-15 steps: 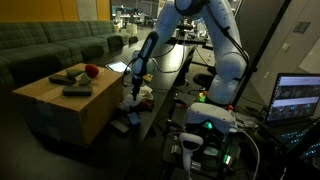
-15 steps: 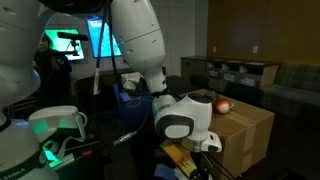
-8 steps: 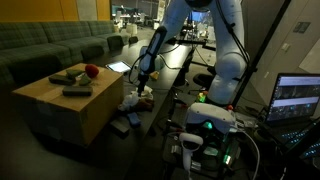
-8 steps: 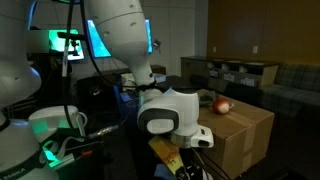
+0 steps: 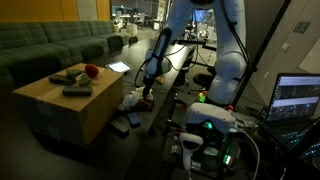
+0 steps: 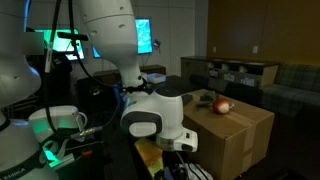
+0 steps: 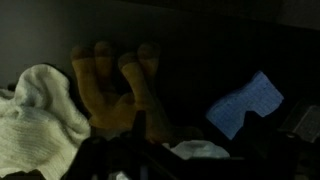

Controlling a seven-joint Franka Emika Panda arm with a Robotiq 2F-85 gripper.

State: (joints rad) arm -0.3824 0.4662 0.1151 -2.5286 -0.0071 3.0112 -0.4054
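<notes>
Box: in an exterior view a light brown box (image 5: 60, 118) stands at the left, with dark remotes (image 5: 70, 80) lying on its top.
Apple: a red apple (image 5: 92, 70) sits on the box's far corner, just beside the remotes.
White cloth: a white cloth (image 7: 35, 105) lies crumpled at the left of the wrist view, touching the toy.
Toy: a yellow soft toy (image 7: 115, 95) lies mid-frame in the heap, between the two cloths.
Gripper: the gripper (image 5: 146, 93) hangs over the heap beside the box, jaws apart, holding nothing.
Blue cloth: a blue cloth (image 7: 245, 103) lies right of the toy, apart from it.
Laptop: a laptop (image 5: 300, 97) stands at the far right, its screen lit.
</notes>
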